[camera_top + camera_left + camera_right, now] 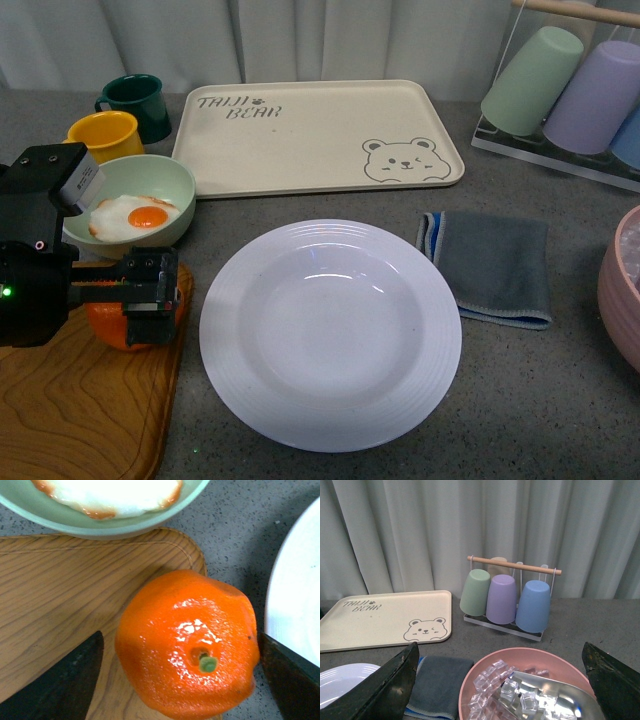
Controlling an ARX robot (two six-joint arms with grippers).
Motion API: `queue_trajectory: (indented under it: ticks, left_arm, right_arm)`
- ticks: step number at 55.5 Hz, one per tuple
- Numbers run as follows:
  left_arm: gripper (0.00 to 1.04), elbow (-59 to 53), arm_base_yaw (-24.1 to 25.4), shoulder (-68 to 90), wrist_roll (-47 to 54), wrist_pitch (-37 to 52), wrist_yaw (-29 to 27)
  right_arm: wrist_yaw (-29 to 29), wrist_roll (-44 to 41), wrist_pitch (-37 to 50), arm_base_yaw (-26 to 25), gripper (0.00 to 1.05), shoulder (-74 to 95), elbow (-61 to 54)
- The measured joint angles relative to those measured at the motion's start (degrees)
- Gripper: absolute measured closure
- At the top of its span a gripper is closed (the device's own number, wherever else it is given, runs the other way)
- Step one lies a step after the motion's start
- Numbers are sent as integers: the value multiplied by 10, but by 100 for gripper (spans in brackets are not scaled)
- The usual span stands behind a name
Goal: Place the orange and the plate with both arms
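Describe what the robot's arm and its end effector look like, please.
The left arm is black and boxy, with a small green light and a grey block on top. Its end effector is black too, with dark wedge-shaped fingers.

Left hand (150, 290) at orange (105, 325) on wooden board (80, 405), white plate (330, 335) just beside.

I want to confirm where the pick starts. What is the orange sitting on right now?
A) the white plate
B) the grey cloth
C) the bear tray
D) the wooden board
D: the orange sits at the corner of the wooden board, between the spread fingers of the left gripper, beside the plate rather than on it.
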Motion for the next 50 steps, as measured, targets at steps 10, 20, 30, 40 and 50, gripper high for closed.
queue_trajectory:
  ticks: [10, 20, 30, 40, 50]
  left_arm:
    - [42, 2, 3, 1, -1, 0, -5]
    - [52, 0, 3, -16, -1, -3, -4]
    - [53, -7, -6, -68, -7, -21, -10]
    - [53, -10, -60, -123, -16, -28, -18]
    - [53, 11, -131, -85, -18, -19, -27]
  right_arm:
    - [0, 0, 0, 0, 9, 0, 0]
    - [0, 0, 0, 0, 9, 0, 0]
    - [0, 0, 0, 0, 9, 0, 0]
    - [0, 0, 0, 0, 9, 0, 0]
    - [0, 0, 0, 0, 9, 0, 0]
